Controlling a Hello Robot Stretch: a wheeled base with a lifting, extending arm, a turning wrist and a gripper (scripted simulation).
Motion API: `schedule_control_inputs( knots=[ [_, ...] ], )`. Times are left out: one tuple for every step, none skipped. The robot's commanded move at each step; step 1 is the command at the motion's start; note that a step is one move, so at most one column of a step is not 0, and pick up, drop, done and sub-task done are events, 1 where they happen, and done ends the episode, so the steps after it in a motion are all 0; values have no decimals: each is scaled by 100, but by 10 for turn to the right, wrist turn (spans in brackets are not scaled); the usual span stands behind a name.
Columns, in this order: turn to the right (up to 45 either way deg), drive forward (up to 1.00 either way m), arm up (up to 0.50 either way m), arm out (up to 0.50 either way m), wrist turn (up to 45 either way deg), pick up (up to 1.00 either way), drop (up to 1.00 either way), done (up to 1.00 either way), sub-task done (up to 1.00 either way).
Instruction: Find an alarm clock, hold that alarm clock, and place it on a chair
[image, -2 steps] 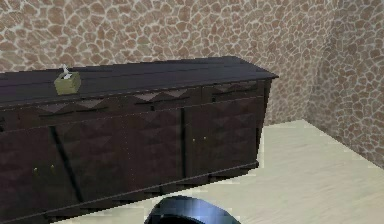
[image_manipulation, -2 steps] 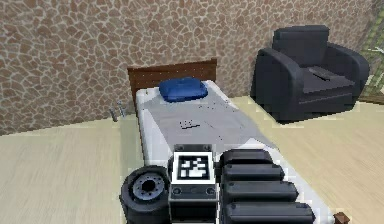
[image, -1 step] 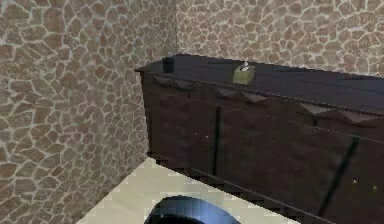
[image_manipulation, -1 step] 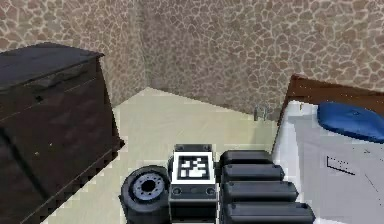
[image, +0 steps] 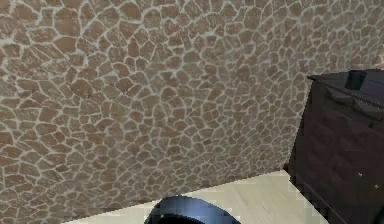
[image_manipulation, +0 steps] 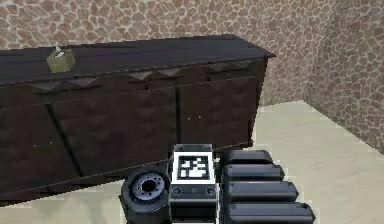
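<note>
Low beside the arm (image_manipulation: 258, 188), fingers (image_manipulation: 146, 196) too indistinct to tell any hold; small tan blob (image_manipulation: 61, 60) tops the sideboard (image_manipulation: 150, 105).

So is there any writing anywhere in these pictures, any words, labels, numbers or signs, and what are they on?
No words, numbers or signs can be read here.
White square on the arm: black marks in a pattern, no letters or digits.
Small tan box on the dark sideboard: any print on it is too small to read.
</note>
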Motion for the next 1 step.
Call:
schedule_control_inputs(
  knots=[
    [0,5,0,0,0,0,0,0,0]
  ],
)
